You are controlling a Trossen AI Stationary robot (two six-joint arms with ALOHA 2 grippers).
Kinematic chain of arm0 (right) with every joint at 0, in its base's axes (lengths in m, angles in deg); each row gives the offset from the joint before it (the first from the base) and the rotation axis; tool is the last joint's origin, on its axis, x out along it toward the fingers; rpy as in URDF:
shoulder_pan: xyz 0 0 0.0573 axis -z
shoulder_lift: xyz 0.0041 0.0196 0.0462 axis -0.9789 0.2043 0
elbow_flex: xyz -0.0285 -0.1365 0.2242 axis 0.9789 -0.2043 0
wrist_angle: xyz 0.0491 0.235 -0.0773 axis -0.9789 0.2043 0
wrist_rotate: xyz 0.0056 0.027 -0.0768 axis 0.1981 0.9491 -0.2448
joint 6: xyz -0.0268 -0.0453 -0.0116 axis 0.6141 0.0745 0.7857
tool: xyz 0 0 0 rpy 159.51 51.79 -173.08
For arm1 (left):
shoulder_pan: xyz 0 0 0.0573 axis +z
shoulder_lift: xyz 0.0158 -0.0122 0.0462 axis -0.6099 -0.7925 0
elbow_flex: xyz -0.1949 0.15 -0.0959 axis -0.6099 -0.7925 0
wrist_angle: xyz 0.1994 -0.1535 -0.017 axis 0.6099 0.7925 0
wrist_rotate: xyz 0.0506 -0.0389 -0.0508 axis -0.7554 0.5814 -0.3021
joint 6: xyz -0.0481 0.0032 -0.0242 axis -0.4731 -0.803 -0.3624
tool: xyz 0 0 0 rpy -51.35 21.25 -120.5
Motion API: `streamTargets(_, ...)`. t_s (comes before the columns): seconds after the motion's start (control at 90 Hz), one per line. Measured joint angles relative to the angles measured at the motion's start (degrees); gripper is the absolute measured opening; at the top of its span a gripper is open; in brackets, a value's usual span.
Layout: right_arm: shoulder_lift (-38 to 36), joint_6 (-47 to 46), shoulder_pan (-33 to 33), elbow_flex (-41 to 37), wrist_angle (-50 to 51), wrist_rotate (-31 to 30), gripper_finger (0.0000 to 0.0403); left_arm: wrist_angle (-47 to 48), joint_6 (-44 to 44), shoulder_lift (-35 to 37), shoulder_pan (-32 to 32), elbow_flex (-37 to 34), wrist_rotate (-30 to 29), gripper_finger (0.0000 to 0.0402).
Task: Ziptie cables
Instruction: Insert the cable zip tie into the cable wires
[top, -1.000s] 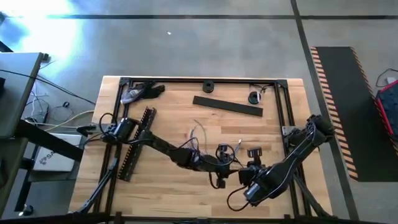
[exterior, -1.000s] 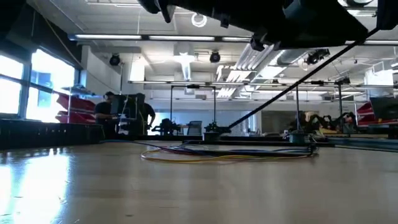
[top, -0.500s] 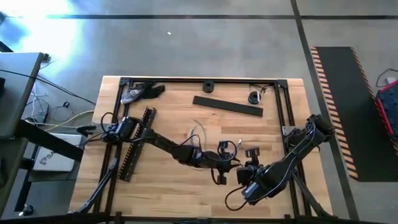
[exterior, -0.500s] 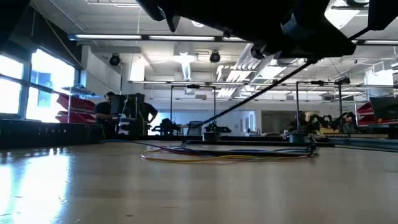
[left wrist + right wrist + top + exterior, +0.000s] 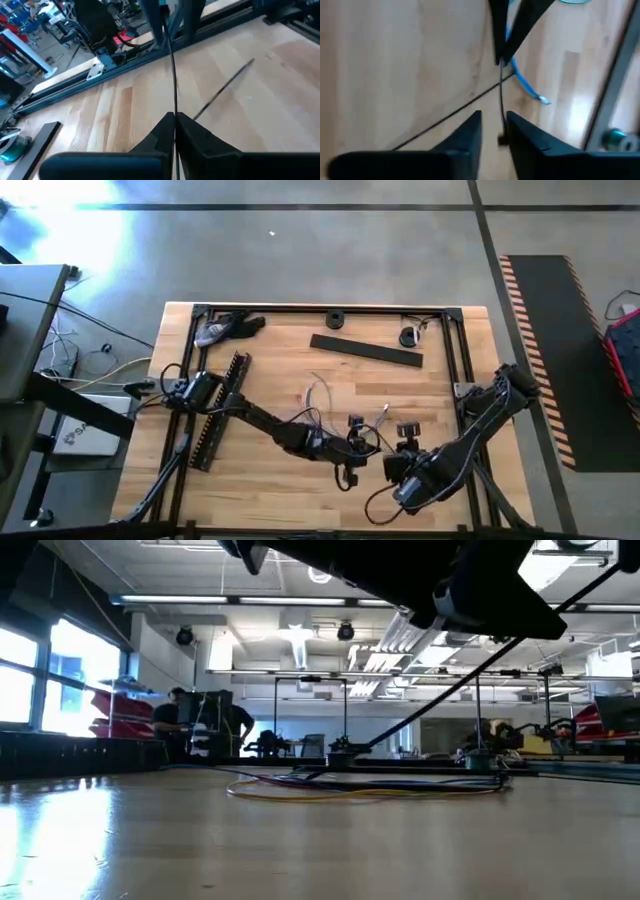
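High view: both arms meet low-centre on table (image 5: 260,340)
Left gripper (image 5: 175,120): fingers pressed together, pinching a thin black zip tie (image 5: 172,75)
Right gripper (image 5: 494,131): fingers slightly apart, zip tie end between them, grip unclear
Cables (image 5: 318,393): loose strands mid-table, just beyond the grippers
Black slotted strip (image 5: 365,351): left side, beside the left-hand arm

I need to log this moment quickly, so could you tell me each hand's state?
Left hand: shut on a thin black strand.
Right hand: open, with the thin black strand running between its fingers.
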Motion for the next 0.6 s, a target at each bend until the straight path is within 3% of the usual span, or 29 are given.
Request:
streamTargets(0.122, -1.2, -4.64, -4.63, 0.0, 1.53, -3.52, 0.0182, -0.08, 2.13, 0.0, -0.25, 0.0, -0.64, 0.0)
streamTargets(0.244, -1.18, -12.42, -9.14, 0.0, 4.7, -12.51, 0.0219, -0.34, 3.64, 0.0, -0.68, 0.0, -0.62, 0.0)
streamTargets(0.4, -1.16, -14.13, -11.76, 0.0, 3.44, -20.34, 0.0219, -1.78, 5.72, 0.0, -1.38, 0.0, 0.01, 0.0)
streamTargets(0.6, -0.74, -3.84, -10.81, 0.0, -1.55, -20.74, 0.0191, -2.7, 7.3, 0.0, -2.14, 0.0, 0.21, 0.0)
